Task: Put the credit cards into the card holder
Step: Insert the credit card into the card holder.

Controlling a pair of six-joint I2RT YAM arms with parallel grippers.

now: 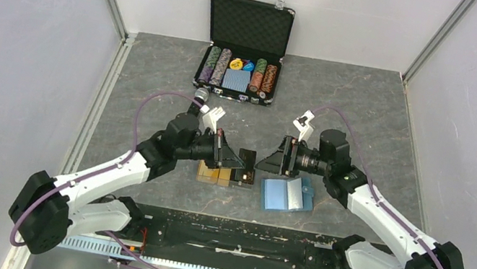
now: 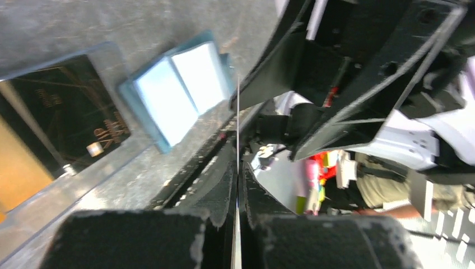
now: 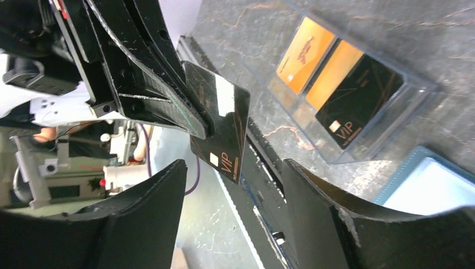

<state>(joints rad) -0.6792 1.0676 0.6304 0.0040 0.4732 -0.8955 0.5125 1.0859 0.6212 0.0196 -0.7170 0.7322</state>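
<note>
In the middle of the top view the left gripper [image 1: 235, 156] is clamped on a black card [image 3: 221, 131] marked VIP. It pinches the card by one long edge, so the card sticks out sideways from the fingertips above the table [image 1: 371, 113]. In the left wrist view this card shows only as a thin bright edge running up between the two pads [image 2: 213, 190], which are pressed together on it. The right gripper [image 3: 232, 171] faces it from the right side of the top view, jaws spread wide and gripping nothing. In the right wrist view one corner of the card shows between the two dark fingertips [image 3: 162, 185], apart from both. The card holder [image 1: 286, 194] lies opened out flat on the table, just below the right gripper in the top view, its pale blue inner faces turned up. Just to its left sits a clear box [image 3: 417, 84] holding two orange cards [image 3: 308, 50] and a second black card [image 3: 358, 103], also marked VIP. At the top centre of the top view a chip case [image 1: 250, 23] stands open, with rows of chips [image 1: 221, 66] in its tray.
</note>
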